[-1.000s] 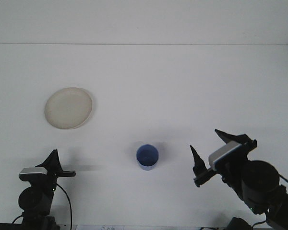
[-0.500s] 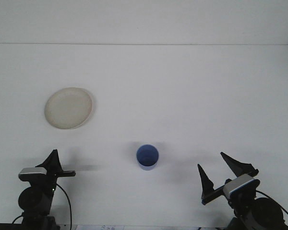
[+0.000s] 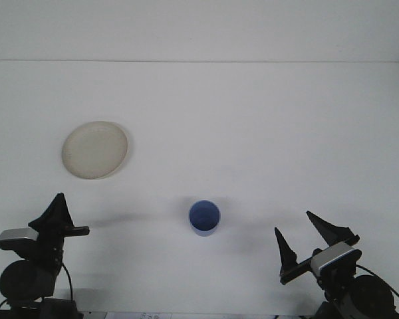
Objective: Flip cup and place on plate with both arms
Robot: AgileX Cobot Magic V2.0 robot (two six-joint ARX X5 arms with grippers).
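— While your right claw (image 3: 300, 247) sits low at the near right edge, how do its fingers stand?

— Spread wide, operator: two dark fingers pointing up and away from you, clear daylight between them, nothing held.

— And your left claw (image 3: 58, 214)?

— Down in the near left corner. You get one dark pointed shape from this angle, so I cannot tell whether it's parted or closed. Nothing hangs from it that I can see.

— Where's the cup?

— The blue cup (image 3: 204, 217) stands upright on the white worktop (image 3: 253, 133), mouth up, near the front and about midway between your two claws. It's well apart from both; your right claw is the nearer one, off to its right and a little closer to you.

— The plate?

— The pale round plate (image 3: 95, 149) lies flat, farther back on the left, above your left claw and well apart from the cup. Its surface is bare; the cup isn't on it.
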